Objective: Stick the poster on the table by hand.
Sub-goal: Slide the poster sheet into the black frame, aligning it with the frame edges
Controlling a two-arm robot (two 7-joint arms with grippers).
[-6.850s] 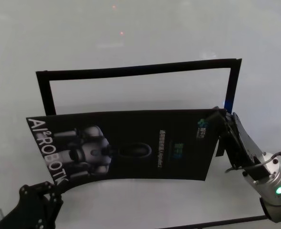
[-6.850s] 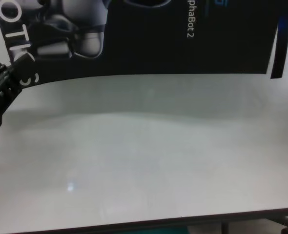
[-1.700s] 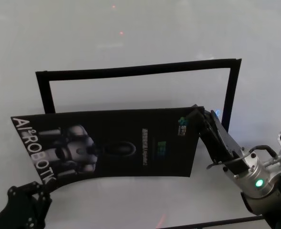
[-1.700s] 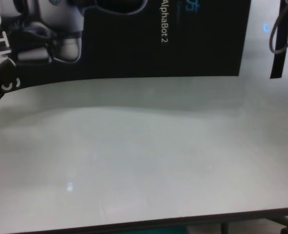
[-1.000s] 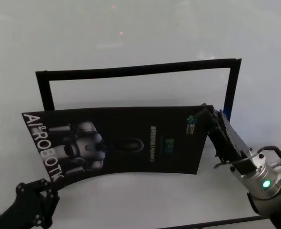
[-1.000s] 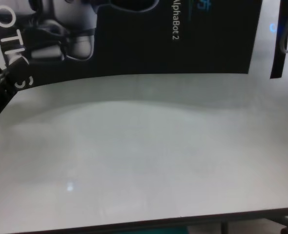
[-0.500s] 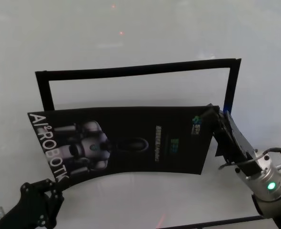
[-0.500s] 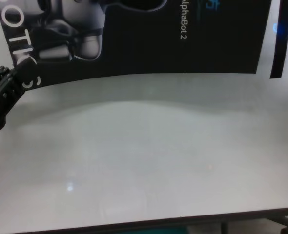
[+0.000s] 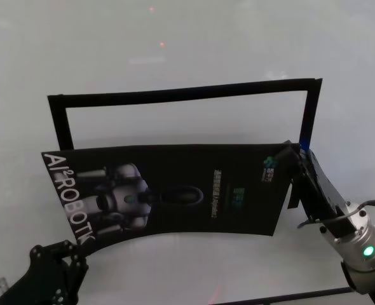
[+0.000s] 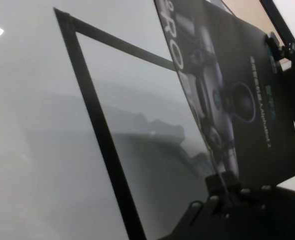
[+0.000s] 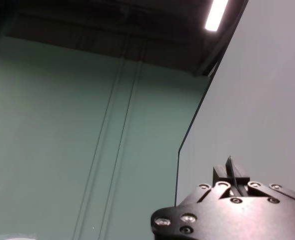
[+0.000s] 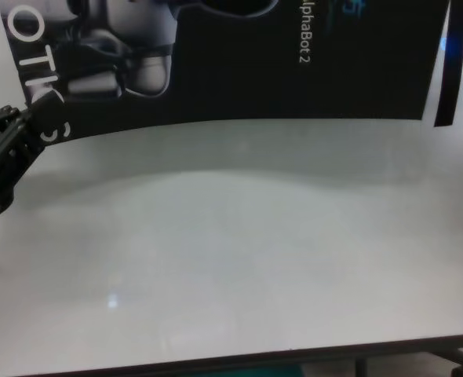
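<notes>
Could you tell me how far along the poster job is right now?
Done: the poster is picked up, the left gripper pinching its near-left corner and the right gripper its far-right edge. In hand: it hangs bowed over the table. Left: aligning it within the black tape frame and pressing it flat.

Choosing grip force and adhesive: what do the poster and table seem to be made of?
The poster: thin flexible glossy sheet, probably coated paper or film; it bows between the left hand and right hand. The table: hard glossy white surface, perhaps laminate; it mirrors lights.
</notes>
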